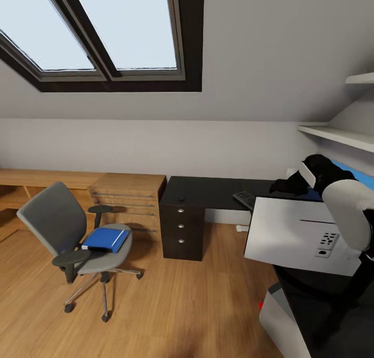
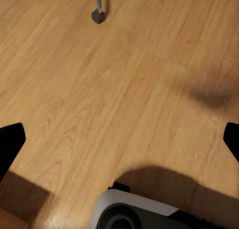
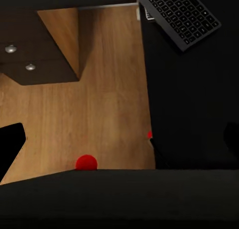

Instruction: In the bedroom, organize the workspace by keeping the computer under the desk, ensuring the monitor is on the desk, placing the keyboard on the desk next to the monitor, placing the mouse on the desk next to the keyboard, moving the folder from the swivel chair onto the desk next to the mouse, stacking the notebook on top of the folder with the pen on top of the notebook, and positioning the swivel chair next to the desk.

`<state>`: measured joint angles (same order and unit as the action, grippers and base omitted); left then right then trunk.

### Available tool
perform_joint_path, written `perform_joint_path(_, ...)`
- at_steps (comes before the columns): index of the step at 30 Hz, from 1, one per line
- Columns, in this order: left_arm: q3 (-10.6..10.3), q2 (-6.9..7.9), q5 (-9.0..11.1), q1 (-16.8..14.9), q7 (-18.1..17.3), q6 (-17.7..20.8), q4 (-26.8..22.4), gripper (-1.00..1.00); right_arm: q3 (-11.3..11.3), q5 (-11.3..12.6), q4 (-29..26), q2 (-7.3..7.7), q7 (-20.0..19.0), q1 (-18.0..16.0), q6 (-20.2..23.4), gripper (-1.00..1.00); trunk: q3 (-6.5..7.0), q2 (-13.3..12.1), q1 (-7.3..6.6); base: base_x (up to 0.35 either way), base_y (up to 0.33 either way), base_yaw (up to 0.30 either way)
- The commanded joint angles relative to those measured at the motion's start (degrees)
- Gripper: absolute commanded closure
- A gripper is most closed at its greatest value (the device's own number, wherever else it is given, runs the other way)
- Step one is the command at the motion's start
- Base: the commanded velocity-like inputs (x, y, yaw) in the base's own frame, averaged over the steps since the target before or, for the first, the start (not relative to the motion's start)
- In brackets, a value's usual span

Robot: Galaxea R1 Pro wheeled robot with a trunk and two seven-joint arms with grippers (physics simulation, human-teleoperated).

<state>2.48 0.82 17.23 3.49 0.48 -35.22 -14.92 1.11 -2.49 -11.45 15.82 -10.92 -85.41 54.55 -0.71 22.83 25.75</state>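
Its gripper open and empty, the right arm is reaching past the monitor over the desk [image 1: 218,191], near the keyboard [image 3: 180,17]. The left gripper [image 2: 119,139] is hanging open above the floor [image 2: 99,89].

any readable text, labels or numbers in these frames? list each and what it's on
No legible text in any view.
Monitor white back: small dark port markings, too small to read.
Keyboard: key legends too blurred to read.
Folder on the swivel chair: plain blue, no label visible.
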Motion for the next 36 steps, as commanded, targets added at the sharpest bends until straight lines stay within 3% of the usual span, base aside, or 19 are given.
perform_joint_path(1,0.2,-0.02,-0.3,0.0,0.0,0.0,-0.1,-1.0,0.1,-0.3,0.0,-0.07,-0.5,0.0,0.2,-1.0,-0.07,0.1,0.03,0.0,0.0,0.0)
perform_joint_path(36,0.2,-0.02,-0.3,0.0,0.1,-0.1,-0.1,-1.0,0.4,-1.1,3.0,-0.17,-0.7,0.0,0.6,-1.0,-0.07,0.1,0.03,-0.063,-0.007,0.0)
